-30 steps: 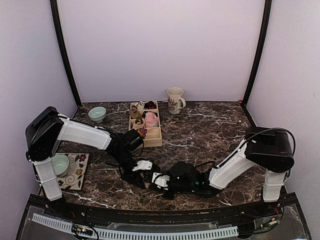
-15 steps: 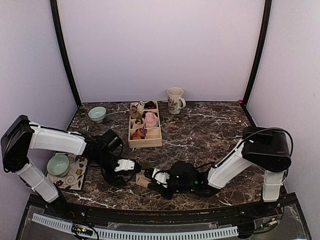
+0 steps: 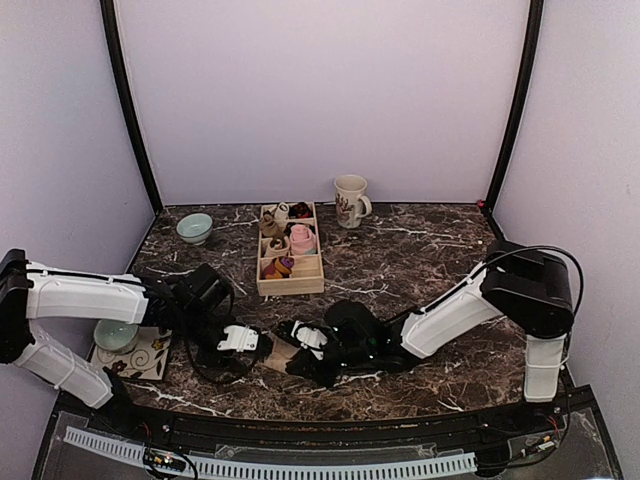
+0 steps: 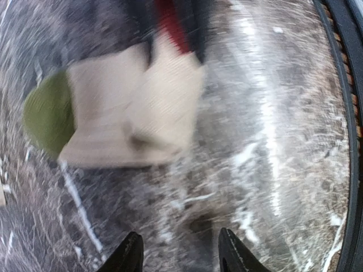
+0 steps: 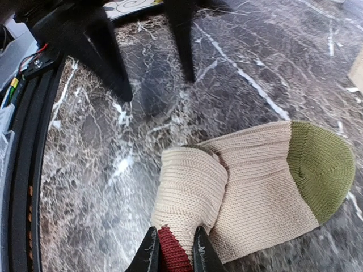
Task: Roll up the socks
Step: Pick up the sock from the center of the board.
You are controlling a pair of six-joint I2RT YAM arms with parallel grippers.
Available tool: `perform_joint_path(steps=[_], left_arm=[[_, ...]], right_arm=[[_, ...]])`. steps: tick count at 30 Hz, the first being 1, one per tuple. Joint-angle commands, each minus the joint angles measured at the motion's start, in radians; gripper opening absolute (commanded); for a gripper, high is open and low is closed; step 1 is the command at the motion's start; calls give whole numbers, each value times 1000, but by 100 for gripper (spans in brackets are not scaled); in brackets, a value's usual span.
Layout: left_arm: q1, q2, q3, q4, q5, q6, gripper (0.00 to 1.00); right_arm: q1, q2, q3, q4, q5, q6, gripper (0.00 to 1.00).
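Down at the near edge of the marble table (image 3: 430,250), the beige sock (image 5: 249,187) is lying mostly flat. Its green toe sticks out to one side and the other end is folded over into a loose roll. The right gripper (image 5: 173,252) is clamped on the red patch at that folded end, fingers squeezed in with the knit pinched between them.

The left gripper (image 4: 180,258) has its fingers apart with nothing between them. It's hovering over bare marble just short of the sock and not touching it.

What changed: a second ago the left gripper was right up against the sock next to the right one, with its elbow raised high. Since then it has let go and backed off to the left, and that arm now lies low and stretched out along the table. The right gripper has barely moved, and the sock is about where it was.

Further back, the wooden tray (image 3: 300,285) of rolled bundles and the mug (image 3: 350,200) sit where they were.
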Motion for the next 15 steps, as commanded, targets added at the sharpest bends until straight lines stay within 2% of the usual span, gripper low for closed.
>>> perform_joint_path(steps=[1, 4, 8, 15], left_arm=[[-122, -125, -100, 136, -58, 140, 48], [-191, -179, -186, 347, -161, 202, 51], [-235, -217, -280, 541, -235, 284, 51], [-276, -157, -322, 677, -293, 325, 50]], right_arm=[[-31, 102, 42, -335, -136, 87, 3], [-65, 114, 58, -346, -209, 153, 3], [-105, 128, 65, -328, -309, 249, 3], [-138, 170, 130, -411, -383, 327, 3]])
